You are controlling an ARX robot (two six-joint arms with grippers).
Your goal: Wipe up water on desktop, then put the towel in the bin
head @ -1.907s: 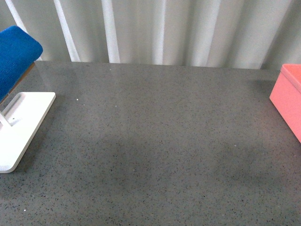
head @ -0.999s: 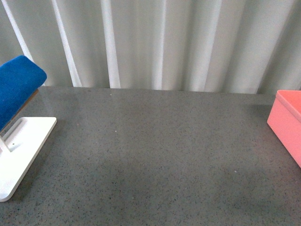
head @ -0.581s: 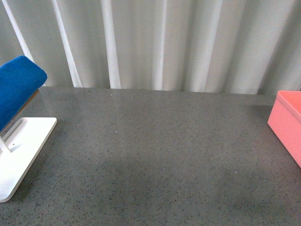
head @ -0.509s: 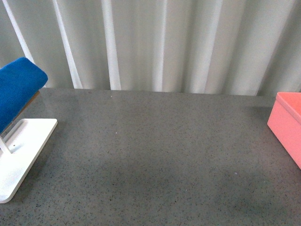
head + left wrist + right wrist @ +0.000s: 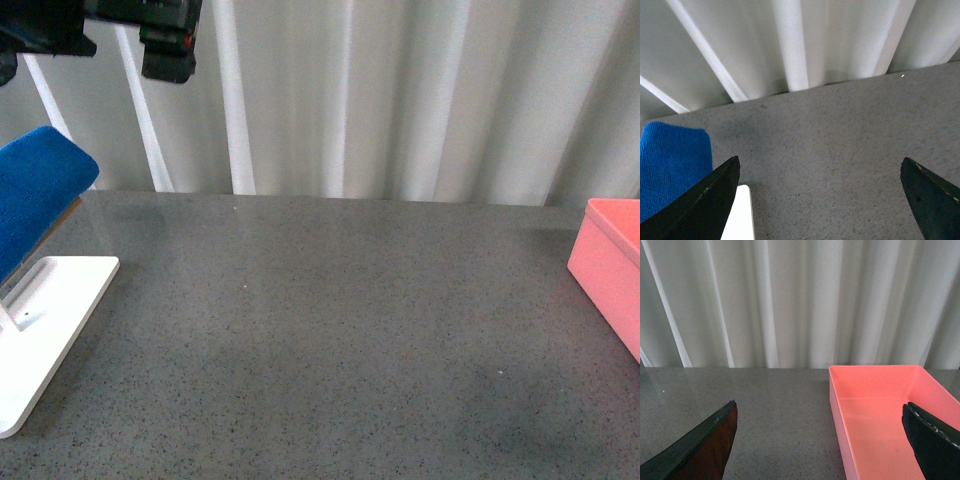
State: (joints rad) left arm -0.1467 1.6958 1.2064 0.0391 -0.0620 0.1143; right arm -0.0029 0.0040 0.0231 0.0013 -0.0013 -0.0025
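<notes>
The blue towel hangs over a rack at the far left of the dark speckled desktop. In the left wrist view the towel lies to one side of my open left gripper, which has only desktop between its fingers. High at the top left of the front view, that gripper hovers above the towel. The pink bin stands at the right edge. My right gripper is open over the near wall of the empty bin. I can make out no water on the desktop.
A flat white stand carries the towel's rack at the front left; its corner shows by one left finger. White pleated curtains close off the far edge of the desktop.
My left gripper has come into the top left of the front view, where no arm showed before. The view has tilted up a little. Towel, stand and bin have not moved.
</notes>
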